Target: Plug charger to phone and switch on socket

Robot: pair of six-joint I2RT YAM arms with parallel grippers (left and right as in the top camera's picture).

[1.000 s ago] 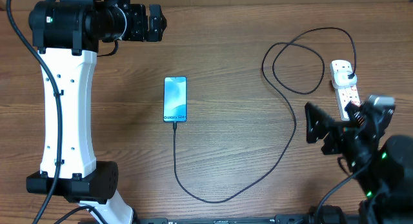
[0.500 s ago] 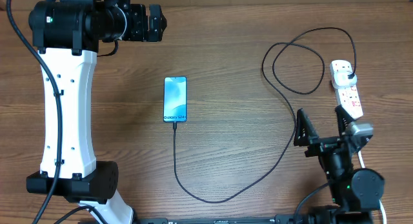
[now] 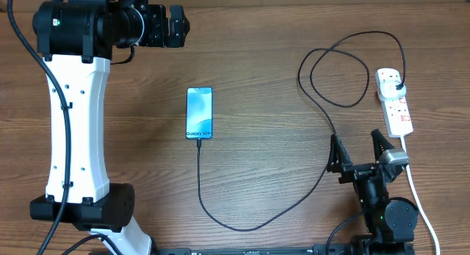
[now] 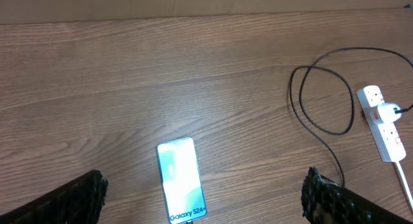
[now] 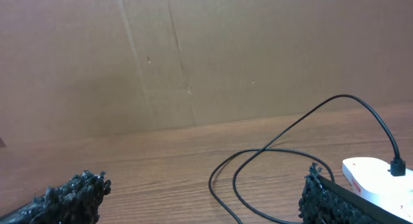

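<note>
The phone [image 3: 199, 112] lies flat mid-table, its blue screen lit; it also shows in the left wrist view [image 4: 182, 180]. The black charger cable [image 3: 308, 189] runs from the phone's near end, where its tip touches the phone, curves right, loops [image 3: 338, 71] and ends in a white plug [image 3: 396, 84] seated in the white socket [image 3: 395, 106]. My right gripper [image 3: 359, 149] is open and empty, just near-left of the socket, apart from it. My left gripper [image 3: 178, 26] is open and empty, high at the far left. The right wrist view shows the socket [image 5: 371, 175] and the cable loop [image 5: 271, 166].
The left arm's white column [image 3: 73, 123] and base [image 3: 81, 207] stand along the left side. The socket's thick white cord [image 3: 417, 192] runs toward the front edge past the right arm. A brown cardboard wall [image 5: 193, 56] stands behind the table.
My right arm has drawn back toward the front edge and left, off the socket's near end. The whole socket now shows. The left arm, phone and cable have not moved.
</note>
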